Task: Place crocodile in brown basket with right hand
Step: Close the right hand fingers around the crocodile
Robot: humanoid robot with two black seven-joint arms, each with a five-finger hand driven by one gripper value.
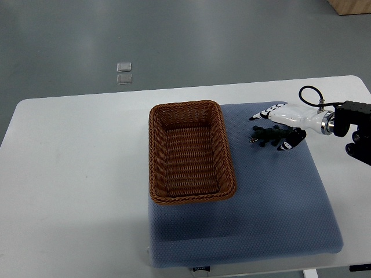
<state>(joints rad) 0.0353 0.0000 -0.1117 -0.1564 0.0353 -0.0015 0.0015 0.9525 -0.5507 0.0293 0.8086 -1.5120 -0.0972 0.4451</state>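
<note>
A small dark green toy crocodile (pixel 265 136) lies on the blue padded mat (pixel 272 202), just right of the brown wicker basket (pixel 191 152). The basket has nothing in it and stands on the mat's left part. My right hand (pixel 270 131), white with black fingertips, reaches in from the right edge and hovers at the crocodile. Its long fingers (pixel 268 112) stretch out above the toy's far side and the thumb (pixel 288 142) sits at its tail end. The fingers look spread, not closed on the toy. The left arm does not show.
The mat lies on a white table (pixel 75 174), whose bare surface extends left of the basket. Beyond the table on the grey floor are two small clear squares (pixel 124 73). A wooden corner (pixel 351 6) shows at the top right.
</note>
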